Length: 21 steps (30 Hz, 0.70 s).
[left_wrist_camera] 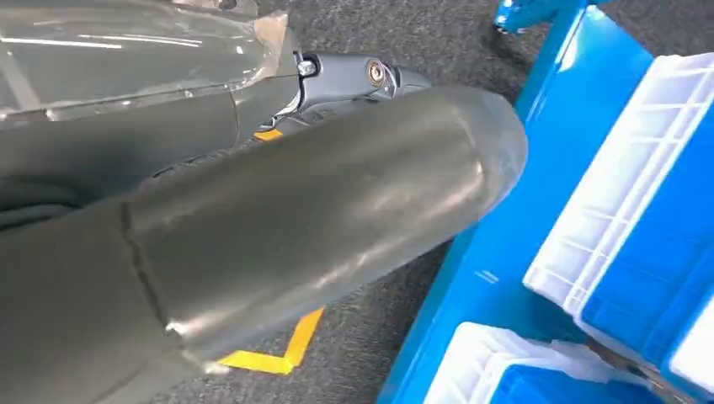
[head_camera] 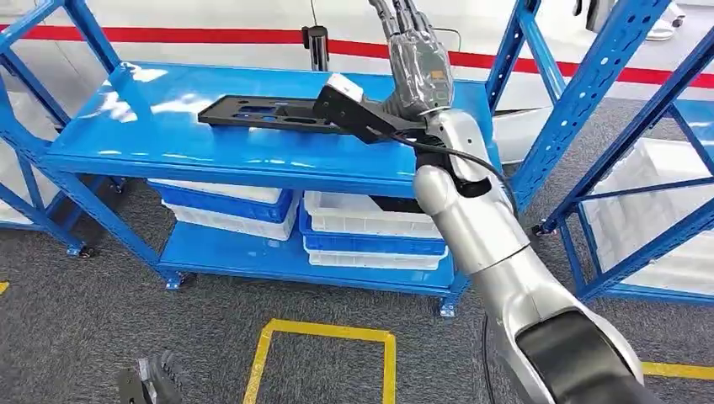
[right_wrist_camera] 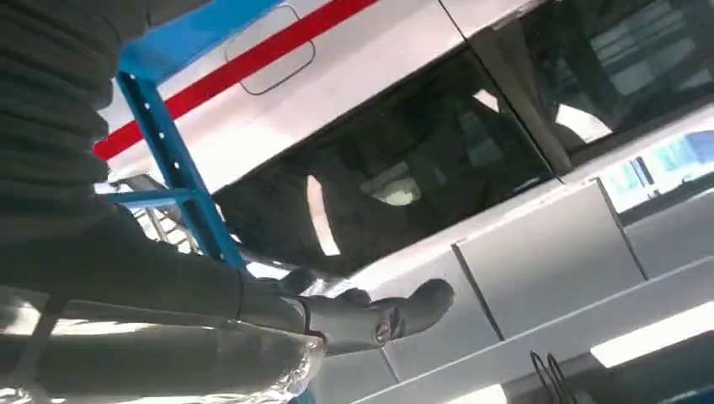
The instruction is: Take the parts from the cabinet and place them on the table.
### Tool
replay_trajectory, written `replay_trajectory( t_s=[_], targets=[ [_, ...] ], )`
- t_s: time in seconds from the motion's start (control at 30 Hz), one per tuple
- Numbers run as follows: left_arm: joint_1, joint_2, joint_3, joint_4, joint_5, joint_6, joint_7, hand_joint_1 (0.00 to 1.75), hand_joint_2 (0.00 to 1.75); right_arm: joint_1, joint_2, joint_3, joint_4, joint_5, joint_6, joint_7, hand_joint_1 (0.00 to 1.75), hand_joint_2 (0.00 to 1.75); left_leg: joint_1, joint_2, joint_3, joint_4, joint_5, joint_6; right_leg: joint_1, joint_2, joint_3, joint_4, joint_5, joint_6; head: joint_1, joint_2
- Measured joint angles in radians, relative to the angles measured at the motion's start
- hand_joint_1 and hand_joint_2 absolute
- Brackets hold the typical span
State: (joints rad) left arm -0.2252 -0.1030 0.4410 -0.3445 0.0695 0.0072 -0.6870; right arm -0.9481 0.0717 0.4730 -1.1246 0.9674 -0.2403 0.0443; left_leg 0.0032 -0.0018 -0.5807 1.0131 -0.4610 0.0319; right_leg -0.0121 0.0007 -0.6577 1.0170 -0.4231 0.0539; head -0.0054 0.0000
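1. Right hand [head_camera: 418, 63]: from the head view I see it raised above the back right part of the top shelf, fingers pointing away and cut off by the frame's upper edge. It is open. In the right wrist view its fingers [right_wrist_camera: 412, 307] look extended and hold nothing I can make out.
2. Black flat part [head_camera: 269, 114]: a long plate with cut-outs, lying on the top shelf of the blue shelving unit [head_camera: 135, 143]. Its right end is hidden behind my wrist camera housing [head_camera: 358, 109], so contact with the hand is unclear.
3. Left hand [head_camera: 151, 380]: low at the frame's bottom edge, over grey carpet, mostly cut off. The left wrist view gives a blurred close thumb [left_wrist_camera: 337, 202]; finger state not readable.
4. White and blue bins [head_camera: 370, 231]: stacked on the lower shelf, contents hidden.
5. Yellow floor tape [head_camera: 324, 332]: a rectangle outline, partly cut off.
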Motion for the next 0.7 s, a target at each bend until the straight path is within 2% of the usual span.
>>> replay_trajectory(
  t_s=[0.03,0.07,0.1,0.13,0.17,0.2,0.23,0.27,0.3,0.33,0.37,0.4,0.43,0.47,0.5,0.53,0.57,0.63,0.67,0.7],
  targets=[
    [-0.001,0.000,0.002,0.000,0.004,0.000,-0.001,0.00,0.00,0.000,0.003,0.002,0.000,0.000,0.003,0.000,0.00,1.75,0.000,0.000,-0.004,-0.003,-0.003,-0.004,0.002,-0.001,0.004,0.005,-0.028,-0.030,0.000,0.000],
    [0.000,0.000,0.003,0.000,0.006,0.000,-0.001,0.00,0.00,0.001,0.005,0.003,-0.002,0.000,0.005,0.000,0.00,1.75,0.001,0.000,-0.007,-0.004,-0.006,-0.010,0.005,0.000,0.015,0.005,-0.002,-0.034,-0.001,0.000],
    [0.002,0.000,0.006,0.002,0.012,0.000,-0.002,0.00,0.00,0.002,0.005,0.004,-0.004,0.000,0.007,0.003,0.00,1.75,0.001,-0.001,-0.002,0.013,-0.002,-0.014,-0.001,0.001,0.013,0.003,0.002,-0.046,-0.001,0.000],
    [0.001,0.000,0.009,0.002,0.014,0.000,-0.002,0.00,0.00,0.001,0.007,0.004,-0.008,0.001,0.007,0.004,0.00,1.75,0.006,0.001,0.002,0.016,-0.010,-0.018,-0.008,0.004,0.025,0.003,-0.001,-0.052,-0.003,0.000],
    [0.000,0.000,0.010,0.002,0.014,0.000,-0.003,0.00,0.00,0.000,0.011,0.004,-0.013,0.002,0.007,0.005,0.00,1.75,0.009,0.001,-0.018,0.040,-0.010,-0.022,-0.009,0.004,0.035,0.002,-0.005,-0.057,0.001,0.000],
    [-0.001,-0.001,0.010,0.002,0.014,0.000,-0.004,0.00,0.00,-0.005,0.014,0.005,-0.015,0.002,0.008,0.005,0.00,1.75,0.010,0.001,-0.043,0.088,-0.011,-0.027,-0.008,0.004,0.043,0.002,-0.012,-0.067,-0.002,0.000],
    [0.000,-0.001,0.010,0.002,0.015,-0.002,-0.005,0.00,0.00,-0.007,0.019,0.005,-0.016,0.002,0.010,0.005,0.00,1.75,0.012,0.001,-0.084,0.154,-0.023,-0.033,-0.007,0.005,0.050,0.002,-0.018,-0.075,-0.004,0.000],
    [0.001,0.000,0.011,0.002,0.017,-0.002,-0.005,0.00,0.00,-0.006,0.022,0.006,-0.016,0.003,0.013,0.005,0.00,1.75,0.013,0.000,-0.126,0.213,-0.048,-0.039,-0.006,0.005,0.056,0.002,-0.027,-0.076,-0.005,0.000],
    [0.004,0.000,0.011,0.003,0.024,-0.002,-0.005,0.00,0.00,-0.002,0.023,0.007,-0.015,0.003,0.016,0.007,0.00,1.75,0.016,0.001,-0.170,0.266,-0.075,-0.044,-0.005,0.007,0.065,0.002,-0.035,-0.077,-0.005,0.000],
    [0.007,0.000,0.011,0.005,0.026,-0.002,-0.005,0.00,0.00,0.001,0.023,0.008,-0.015,0.005,0.019,0.009,0.00,1.75,0.018,0.001,-0.197,0.279,-0.081,-0.047,-0.004,0.009,0.077,0.002,-0.045,-0.076,-0.004,0.000],
    [0.010,0.000,0.011,0.005,0.032,-0.002,-0.005,0.00,0.00,0.002,0.024,0.008,-0.016,0.006,0.024,0.010,0.00,1.75,0.019,0.001,-0.199,0.251,-0.067,-0.046,-0.004,0.012,0.090,0.002,-0.055,-0.075,-0.005,0.000],
    [0.011,0.000,0.011,0.005,0.033,-0.002,-0.006,0.00,0.00,0.002,0.025,0.009,-0.016,0.006,0.025,0.010,0.00,1.75,0.018,0.001,-0.183,0.188,-0.030,-0.043,-0.004,0.014,0.105,0.002,-0.066,-0.072,-0.005,0.000],
    [0.011,0.000,0.011,0.005,0.034,-0.002,-0.007,0.00,0.00,0.002,0.026,0.009,-0.017,0.007,0.025,0.010,0.00,1.75,0.018,0.001,-0.155,0.107,0.018,-0.038,-0.004,0.014,0.120,0.002,-0.077,-0.070,-0.005,0.000],
    [0.011,0.000,0.011,0.006,0.034,-0.002,-0.008,0.00,0.00,0.002,0.027,0.009,-0.019,0.008,0.025,0.011,0.00,1.75,0.018,0.002,-0.122,0.019,0.086,-0.033,-0.004,0.014,0.135,0.000,-0.090,-0.067,-0.005,0.000],
    [0.012,0.001,0.012,0.006,0.037,-0.001,-0.008,0.00,0.00,0.002,0.028,0.009,-0.019,0.008,0.026,0.011,0.00,1.75,0.012,0.001,-0.124,0.018,0.109,-0.029,-0.002,0.015,0.151,-0.004,-0.097,-0.061,-0.002,0.000],
    [0.011,0.001,0.012,0.007,0.040,0.000,-0.009,0.00,0.00,0.000,0.030,0.010,-0.021,0.009,0.026,0.011,0.00,1.75,0.003,0.004,-0.122,0.005,0.081,-0.022,-0.001,0.017,0.151,-0.014,-0.100,-0.056,-0.003,0.000],
    [0.011,0.001,0.012,0.006,0.044,0.000,-0.010,0.00,0.00,0.000,0.031,0.011,-0.024,0.009,0.027,0.012,0.00,1.75,-0.001,0.000,-0.107,0.001,0.093,-0.009,-0.001,0.016,0.154,-0.023,-0.106,-0.047,-0.006,0.000],
    [0.011,0.001,0.013,0.006,0.047,0.001,-0.011,0.00,0.00,0.000,0.034,0.012,-0.031,0.012,0.026,0.014,0.00,1.75,-0.001,0.003,-0.085,-0.017,0.086,0.007,0.010,0.016,0.172,-0.008,-0.090,-0.028,-0.006,0.000],
    [0.012,0.001,0.013,0.006,0.047,0.001,-0.011,0.00,0.00,0.000,0.034,0.012,-0.035,0.012,0.027,0.014,0.00,1.75,0.005,0.001,-0.065,-0.027,0.086,0.011,0.008,0.014,0.151,0.018,-0.092,-0.026,-0.005,0.000],
    [0.011,0.001,0.013,0.006,0.047,0.000,-0.013,0.00,0.00,-0.002,0.035,0.013,-0.035,0.013,0.026,0.014,0.00,1.75,0.003,-0.002,-0.052,-0.030,0.079,0.016,0.007,0.011,0.124,0.074,-0.083,-0.022,-0.004,0.000]
  ],
)
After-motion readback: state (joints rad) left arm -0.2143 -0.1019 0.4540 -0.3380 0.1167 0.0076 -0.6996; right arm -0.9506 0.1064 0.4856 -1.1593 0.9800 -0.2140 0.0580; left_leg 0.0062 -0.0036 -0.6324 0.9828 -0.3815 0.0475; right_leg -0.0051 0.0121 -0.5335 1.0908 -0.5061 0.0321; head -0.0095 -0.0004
